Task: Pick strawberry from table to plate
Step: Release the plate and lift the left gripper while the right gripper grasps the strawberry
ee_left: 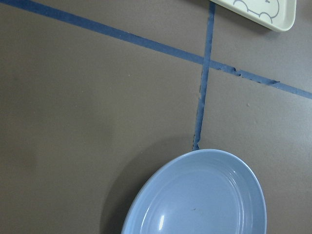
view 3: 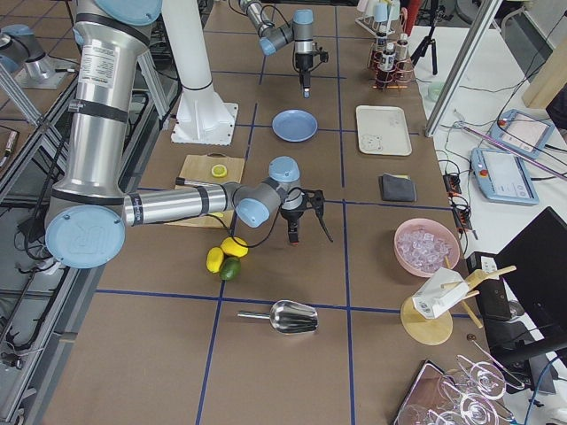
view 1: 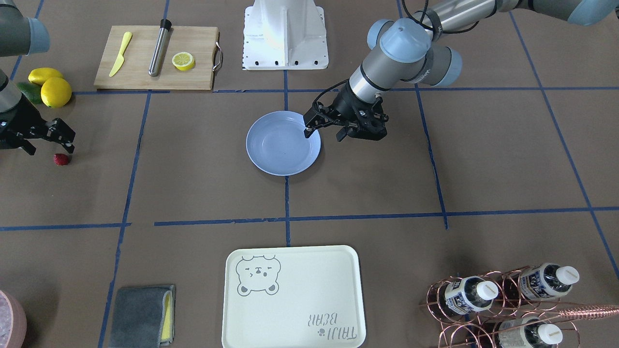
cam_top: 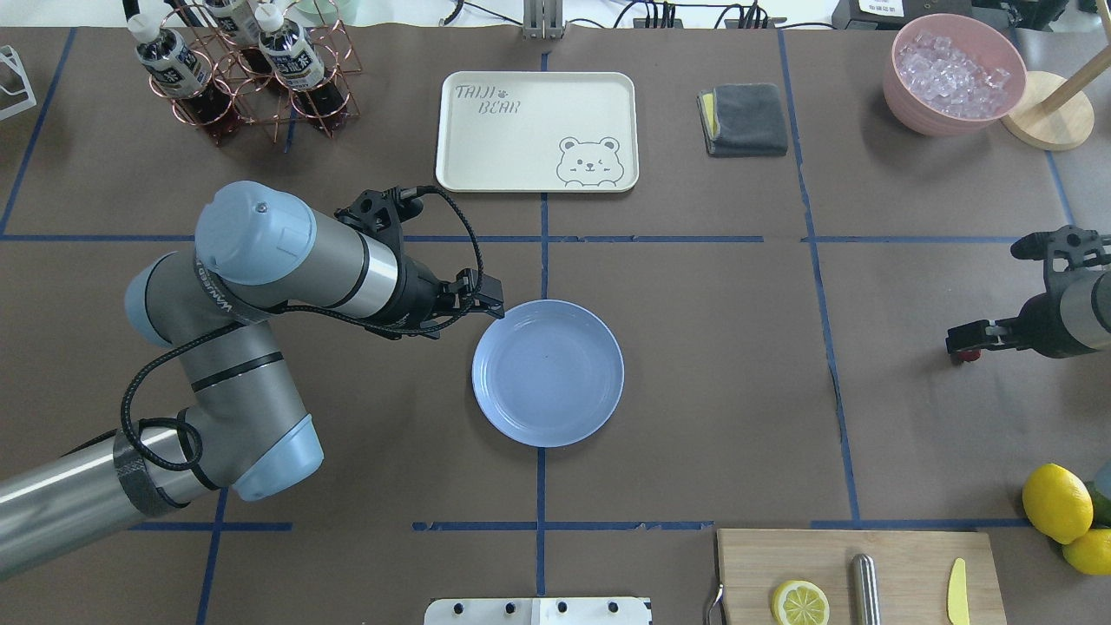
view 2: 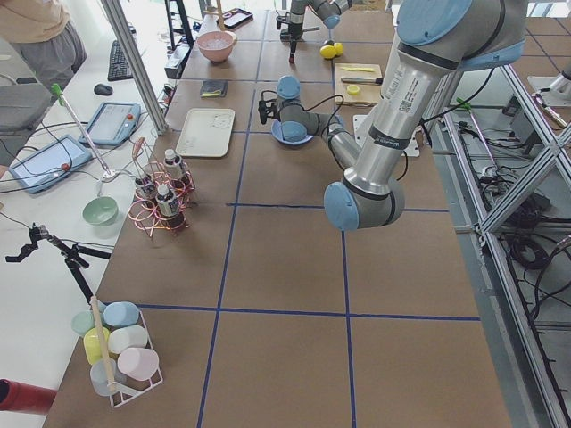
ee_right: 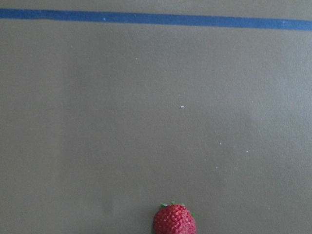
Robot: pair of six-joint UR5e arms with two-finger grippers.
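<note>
The strawberry [view 1: 61, 159] is a small red berry lying on the brown table [view 1: 193, 183] at the robot's right side, far from the plate. It also fills the bottom edge of the right wrist view as the strawberry [ee_right: 174, 220]. My right gripper [view 1: 48, 147] hovers just over it, open, with nothing held and one fingertip almost above the berry. The light-blue plate [view 1: 283, 143] sits empty at the table's middle. My left gripper [view 1: 324, 133] is open and empty, with one fingertip over the plate's rim [cam_top: 499, 317].
A wooden cutting board [view 1: 154, 58] with a yellow knife, a metal cylinder and a lemon half lies near the robot base. Two lemons [view 1: 55, 92] and an avocado sit close behind the right gripper. A bear tray [view 1: 290, 295], grey cloth [view 1: 140, 314] and bottle rack [view 1: 508, 299] line the far side.
</note>
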